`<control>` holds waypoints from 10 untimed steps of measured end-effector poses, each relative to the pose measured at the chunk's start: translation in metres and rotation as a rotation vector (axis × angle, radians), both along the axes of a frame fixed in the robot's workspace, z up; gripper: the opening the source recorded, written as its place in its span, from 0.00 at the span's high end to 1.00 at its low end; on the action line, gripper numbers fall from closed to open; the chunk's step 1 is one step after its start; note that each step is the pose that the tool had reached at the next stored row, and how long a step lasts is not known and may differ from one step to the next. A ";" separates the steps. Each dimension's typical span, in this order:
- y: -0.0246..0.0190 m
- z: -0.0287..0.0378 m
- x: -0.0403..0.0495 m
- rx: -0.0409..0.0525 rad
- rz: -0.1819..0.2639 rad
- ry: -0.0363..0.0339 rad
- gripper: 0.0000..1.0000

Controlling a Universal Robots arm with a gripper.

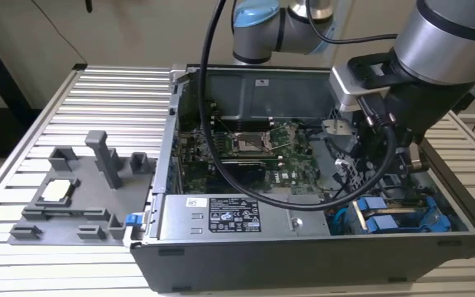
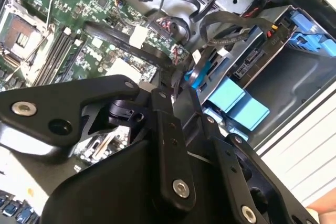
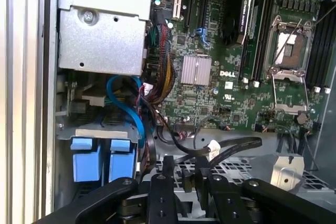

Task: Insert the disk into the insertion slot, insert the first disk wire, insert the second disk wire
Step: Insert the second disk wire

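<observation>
Two bright blue carrier tabs sit side by side in the dark grey drive cage, the insertion slot, at the case's front corner on the exterior view's right. The disk's metal body is hidden behind them. My gripper hangs inside the case just beside that cage, open by a narrow gap with perforated metal showing between the fingers. A black flat wire with a white tag lies just beyond the fingertips. A blue wire curls near the cage by my gripper.
The open computer case stands on a slatted metal table. Inside are the green motherboard with its silver socket and a grey box with a sticker. A grey fixture lies on the exterior view's left.
</observation>
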State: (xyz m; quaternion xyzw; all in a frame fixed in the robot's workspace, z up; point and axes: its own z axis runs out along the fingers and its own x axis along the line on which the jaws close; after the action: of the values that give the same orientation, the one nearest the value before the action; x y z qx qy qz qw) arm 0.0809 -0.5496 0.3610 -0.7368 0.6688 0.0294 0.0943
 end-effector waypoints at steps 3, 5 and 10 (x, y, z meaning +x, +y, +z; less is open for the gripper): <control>0.0001 -0.0011 0.0002 0.0019 0.001 -0.0085 0.69; -0.0001 -0.0018 0.0001 0.0036 0.001 -0.0112 0.69; -0.0004 -0.0026 0.0001 0.0506 0.001 -0.0234 0.71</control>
State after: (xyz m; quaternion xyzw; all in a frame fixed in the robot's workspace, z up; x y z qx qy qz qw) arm 0.0811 -0.5500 0.3584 -0.7347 0.6665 0.0377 0.1208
